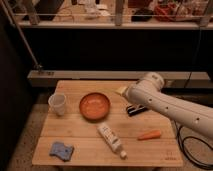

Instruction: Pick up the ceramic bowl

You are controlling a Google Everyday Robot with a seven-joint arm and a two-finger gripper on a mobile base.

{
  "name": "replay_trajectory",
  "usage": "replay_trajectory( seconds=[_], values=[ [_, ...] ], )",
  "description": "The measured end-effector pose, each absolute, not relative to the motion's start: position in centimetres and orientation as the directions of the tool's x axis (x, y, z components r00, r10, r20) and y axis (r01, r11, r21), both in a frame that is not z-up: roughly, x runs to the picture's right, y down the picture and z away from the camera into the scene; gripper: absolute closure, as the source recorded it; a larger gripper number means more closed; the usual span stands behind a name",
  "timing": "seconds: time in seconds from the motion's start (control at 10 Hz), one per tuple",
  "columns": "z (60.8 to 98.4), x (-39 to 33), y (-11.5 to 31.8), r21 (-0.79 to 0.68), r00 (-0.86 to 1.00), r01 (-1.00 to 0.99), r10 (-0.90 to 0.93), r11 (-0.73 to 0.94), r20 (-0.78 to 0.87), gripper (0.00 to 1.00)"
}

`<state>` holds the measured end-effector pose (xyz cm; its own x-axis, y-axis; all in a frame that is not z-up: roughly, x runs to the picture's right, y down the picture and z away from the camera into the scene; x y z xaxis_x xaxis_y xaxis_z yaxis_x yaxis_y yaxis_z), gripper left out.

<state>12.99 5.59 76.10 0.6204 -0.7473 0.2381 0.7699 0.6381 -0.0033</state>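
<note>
The ceramic bowl (94, 106) is round, shallow and orange-brown. It sits upright on the wooden table (75, 145), left of centre. My white arm (165, 102) reaches in from the right, over the table's far right part. My gripper (122, 90) is at the arm's left end, just right of the bowl and a little beyond it, apart from the bowl.
A translucent white cup (57, 103) stands left of the bowl. A white bottle (110, 139) lies in front of the bowl. An orange carrot-like item (149, 135), a dark object (136, 109) under the arm and a blue sponge (61, 149) also lie on the table.
</note>
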Motion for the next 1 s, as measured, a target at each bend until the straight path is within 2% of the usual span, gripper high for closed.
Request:
replay_trajectory(
  seconds=[1.0],
  values=[
    [79.1,9.4,5.7,0.090,0.503,0.834,-0.816,0.545,0.284,0.20]
  ],
)
